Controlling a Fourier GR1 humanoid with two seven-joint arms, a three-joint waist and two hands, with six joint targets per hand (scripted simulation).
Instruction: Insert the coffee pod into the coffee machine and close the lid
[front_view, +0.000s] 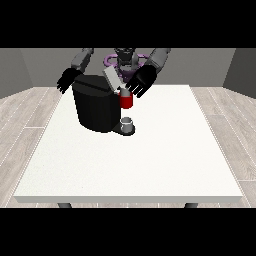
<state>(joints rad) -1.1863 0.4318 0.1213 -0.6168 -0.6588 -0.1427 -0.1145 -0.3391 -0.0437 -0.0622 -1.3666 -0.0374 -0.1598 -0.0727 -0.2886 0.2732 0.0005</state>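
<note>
Now the black machine (96, 107) sits on the white counter (150, 165) w/ its grey lid (111, 78) tilted up. Hand at view's right (141, 81) hovers just beside the lid, fingers spread & straight, holding nothing. Red part (126, 101) shows on the machine's front, a small grey cup (127, 123) under it; pod itself can't be made out. Hand at view's left (66, 80) hangs behind the machine, fingers relaxed.

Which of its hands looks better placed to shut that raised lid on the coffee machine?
Probably its left hand, at the view's right: it hangs spread open right beside the raised lid. The other hand hangs behind the coffee machine, on the far side from the lid.
</note>
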